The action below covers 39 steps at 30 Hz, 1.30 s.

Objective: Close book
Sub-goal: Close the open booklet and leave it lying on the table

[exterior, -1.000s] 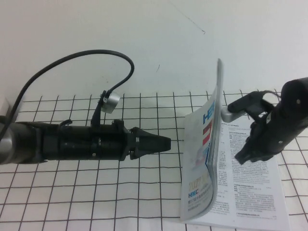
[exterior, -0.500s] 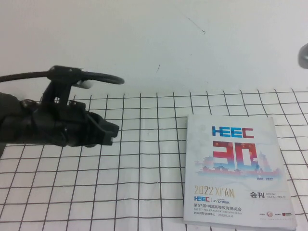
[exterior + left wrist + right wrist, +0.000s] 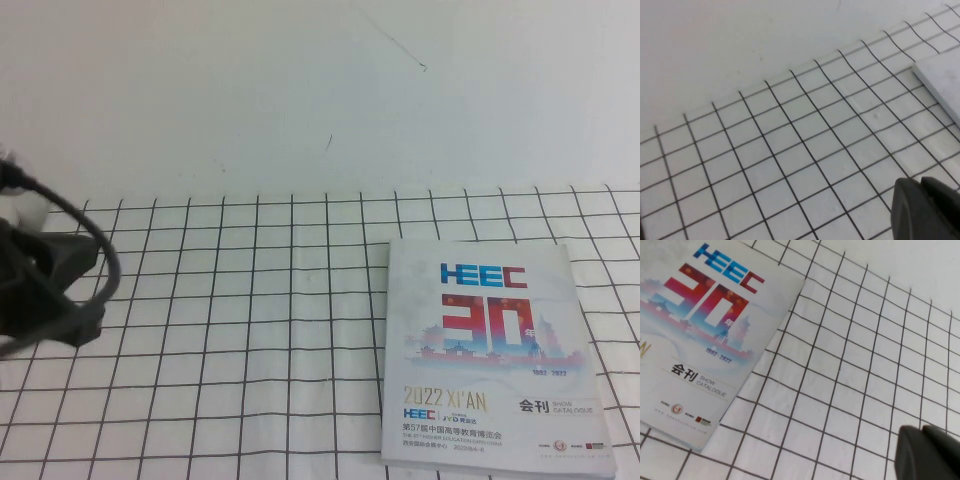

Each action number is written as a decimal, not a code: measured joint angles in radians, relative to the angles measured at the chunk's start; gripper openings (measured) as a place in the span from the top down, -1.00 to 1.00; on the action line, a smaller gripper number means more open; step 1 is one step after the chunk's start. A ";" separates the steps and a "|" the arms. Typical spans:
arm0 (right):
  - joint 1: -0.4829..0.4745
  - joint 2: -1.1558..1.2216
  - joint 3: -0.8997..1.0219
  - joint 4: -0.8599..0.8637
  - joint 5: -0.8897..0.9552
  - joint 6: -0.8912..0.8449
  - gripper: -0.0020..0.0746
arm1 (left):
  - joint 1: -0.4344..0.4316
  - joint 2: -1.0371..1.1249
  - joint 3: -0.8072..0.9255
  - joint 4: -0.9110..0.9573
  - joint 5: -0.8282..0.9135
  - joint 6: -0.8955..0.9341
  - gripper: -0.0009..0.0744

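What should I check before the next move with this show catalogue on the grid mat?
1. The HEEC show catalogue is closed, front cover up: ok.
2. It lies flat on the grid mat: ok.
3. The left gripper is shut, empty, over bare mat well clear of the catalogue: ok.
4. The right gripper is shut, empty, over the mat beside the catalogue, not touching it: ok.
5. Inner pages lie unfolded under the cover: cannot tell.
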 joint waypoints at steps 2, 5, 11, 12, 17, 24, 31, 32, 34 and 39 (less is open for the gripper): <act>0.000 -0.107 0.066 -0.002 -0.005 0.016 0.95 | 0.002 -0.076 0.063 0.002 -0.053 0.007 0.99; 0.000 -0.245 0.152 0.010 -0.025 0.016 0.95 | 0.004 -0.192 0.165 0.002 -0.103 0.014 0.99; 0.000 -0.448 0.299 0.096 -0.138 0.022 0.95 | 0.004 -0.373 0.332 -0.029 -0.138 0.158 0.99; 0.000 -0.462 0.324 0.103 -0.163 0.022 0.95 | 0.004 -0.399 0.358 -0.058 -0.151 0.190 0.99; 0.000 -0.485 0.404 0.128 -0.252 0.024 0.95 | 0.004 -0.496 0.428 -0.269 -0.205 0.328 0.99; 0.000 -0.487 0.411 0.131 -0.248 0.024 0.95 | 0.004 -0.529 0.460 -0.372 -0.194 0.420 0.99; 0.000 -0.489 0.415 0.134 -0.198 0.024 0.95 | 0.004 -0.529 0.467 -0.388 -0.165 0.420 0.99; 0.000 -0.489 0.415 0.134 -0.196 0.024 0.95 | 0.004 -0.529 0.467 -0.388 -0.157 0.420 0.99; 0.000 -0.489 0.415 0.134 -0.194 0.024 0.95 | 0.004 -0.529 0.467 -0.391 -0.140 0.420 0.99; 0.000 -0.489 0.415 0.136 -0.194 0.024 0.95 | 0.004 -0.529 0.467 -0.391 -0.082 0.420 0.99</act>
